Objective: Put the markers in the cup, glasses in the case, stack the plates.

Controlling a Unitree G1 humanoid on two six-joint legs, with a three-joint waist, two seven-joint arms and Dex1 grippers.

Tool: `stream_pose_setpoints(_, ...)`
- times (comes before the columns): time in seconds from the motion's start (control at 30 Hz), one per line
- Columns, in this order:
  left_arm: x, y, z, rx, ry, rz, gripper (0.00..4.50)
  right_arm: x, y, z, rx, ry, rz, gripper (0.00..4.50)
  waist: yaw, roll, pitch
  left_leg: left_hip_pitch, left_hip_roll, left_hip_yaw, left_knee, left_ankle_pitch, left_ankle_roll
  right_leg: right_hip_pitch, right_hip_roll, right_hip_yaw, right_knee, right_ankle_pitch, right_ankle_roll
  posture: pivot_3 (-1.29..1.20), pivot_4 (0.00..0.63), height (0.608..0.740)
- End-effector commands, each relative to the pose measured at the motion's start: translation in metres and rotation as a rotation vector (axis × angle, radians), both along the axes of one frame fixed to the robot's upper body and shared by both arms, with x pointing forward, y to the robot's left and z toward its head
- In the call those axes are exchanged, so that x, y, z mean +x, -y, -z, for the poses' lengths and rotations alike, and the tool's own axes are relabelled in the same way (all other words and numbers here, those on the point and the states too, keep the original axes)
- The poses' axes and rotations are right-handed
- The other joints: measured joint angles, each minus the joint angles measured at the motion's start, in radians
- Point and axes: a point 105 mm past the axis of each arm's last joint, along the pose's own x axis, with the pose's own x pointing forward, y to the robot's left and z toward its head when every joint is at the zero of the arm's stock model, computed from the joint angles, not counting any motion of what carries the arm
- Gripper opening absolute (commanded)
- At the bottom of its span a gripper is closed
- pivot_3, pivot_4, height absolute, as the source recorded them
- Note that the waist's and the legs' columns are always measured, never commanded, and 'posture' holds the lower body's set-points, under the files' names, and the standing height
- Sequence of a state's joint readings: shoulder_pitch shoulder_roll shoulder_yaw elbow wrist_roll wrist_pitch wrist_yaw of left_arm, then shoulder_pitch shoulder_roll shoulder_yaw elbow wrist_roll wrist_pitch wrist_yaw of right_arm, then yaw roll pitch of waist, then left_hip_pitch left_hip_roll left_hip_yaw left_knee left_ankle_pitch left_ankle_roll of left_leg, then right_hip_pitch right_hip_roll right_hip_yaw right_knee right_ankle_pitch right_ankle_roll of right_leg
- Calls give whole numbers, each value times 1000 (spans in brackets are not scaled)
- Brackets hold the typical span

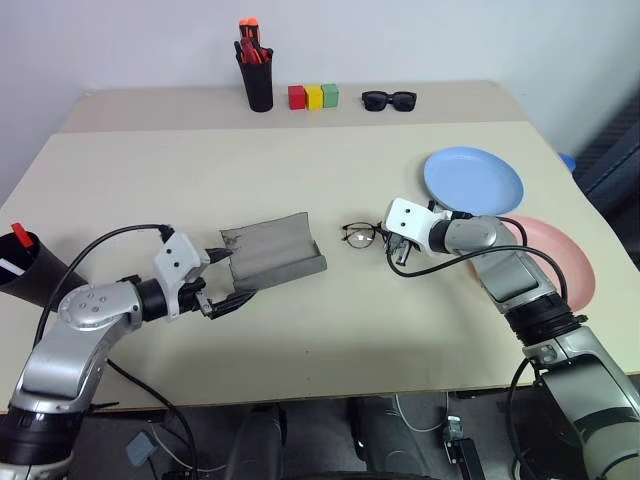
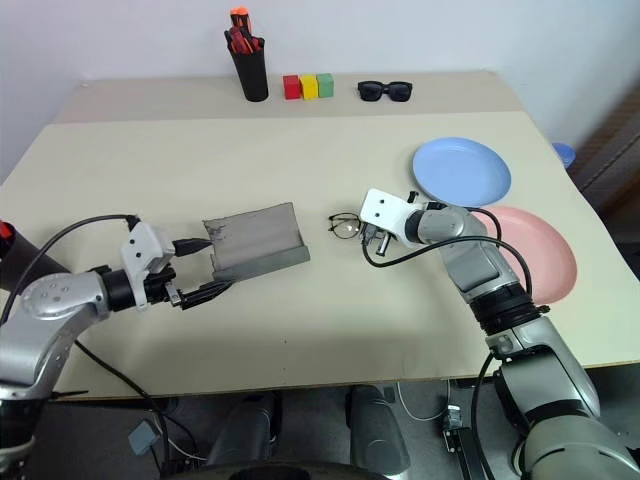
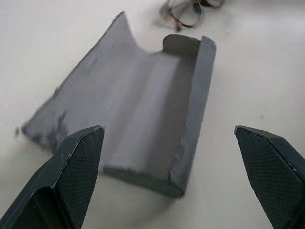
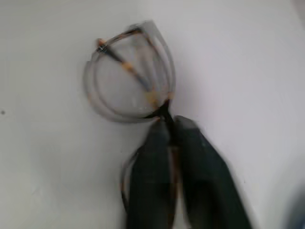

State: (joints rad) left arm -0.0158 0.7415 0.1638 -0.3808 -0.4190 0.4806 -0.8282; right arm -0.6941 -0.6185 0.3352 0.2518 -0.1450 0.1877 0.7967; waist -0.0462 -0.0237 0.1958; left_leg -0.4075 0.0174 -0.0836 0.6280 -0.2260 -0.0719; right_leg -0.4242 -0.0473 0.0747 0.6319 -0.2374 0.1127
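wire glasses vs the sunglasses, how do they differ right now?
The glasses are thin-framed with clear lenses; the sunglasses are chunky and dark. The glasses lie mid-table with the right gripper shut on them; the sunglasses sit untouched at the far edge. Both rest on the table.

The beige rectangular tabletop (image 1: 300, 180) is seen from above by both head eyes, facing forward and down; the open grey felt case (image 3: 147, 109) is viewed closely from the left wrist; the thin wire-framed glasses (image 4: 128, 76) are viewed closely from the right wrist; both are shared with the head views.
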Motion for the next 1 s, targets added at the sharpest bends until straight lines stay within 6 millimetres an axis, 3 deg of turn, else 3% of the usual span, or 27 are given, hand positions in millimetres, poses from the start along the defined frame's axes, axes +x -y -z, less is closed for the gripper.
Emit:
stream_pose_setpoints(0.03,-4,-4,-11,-13,45,-53,4500,-1,-6,-10,2,35,-31,41,-1,1,0,0,0,0,0,0,0,0,0,0,0,-1,-1,0,150,740)
stream_pose_setpoints(0.17,-12,-21,0,-34,49,-187,4500,-5,-18,-36,15,129,-83,41,-4,1,0,0,0,0,0,0,0,0,0,0,0,-1,-2,0,150,740)
stream_pose_setpoints(0.27,-19,-33,13,-85,21,-280,4500,-26,-60,-74,170,152,-238,41,-6,1,0,0,0,0,-1,0,0,0,0,0,1,-1,-1,0,150,740)
stream_pose_setpoints(0.33,-24,-38,19,-101,21,-313,4500,-40,-86,-86,230,143,-324,41,-12,1,1,1,0,0,-1,0,0,-1,0,0,1,0,-1,0,150,740)
stream_pose_setpoints(0.43,-29,-47,24,-116,39,-356,4500,-55,-126,-89,292,102,-417,41,-14,0,0,1,0,0,-1,0,0,0,0,0,2,0,-1,0,150,740)
stream_pose_setpoints(0.6,-35,-55,20,-121,59,-369,4500,-58,-172,-69,295,58,-464,41,-12,1,0,1,0,0,-1,0,0,0,0,0,2,-2,-3,0,150,740)
stream_pose_setpoints(0.73,-37,-52,12,-124,65,-357,4500,-47,-177,-43,189,85,-447,41,-8,0,-1,0,0,0,0,0,0,0,0,0,1,-2,-4,0,150,740)
stream_pose_setpoints(1.0,-38,-42,4,-116,72,-354,4500,-48,-157,-27,112,22,-436,41,-16,0,0,1,0,0,-1,0,0,-1,0,0,1,-1,-3,0,150,740)
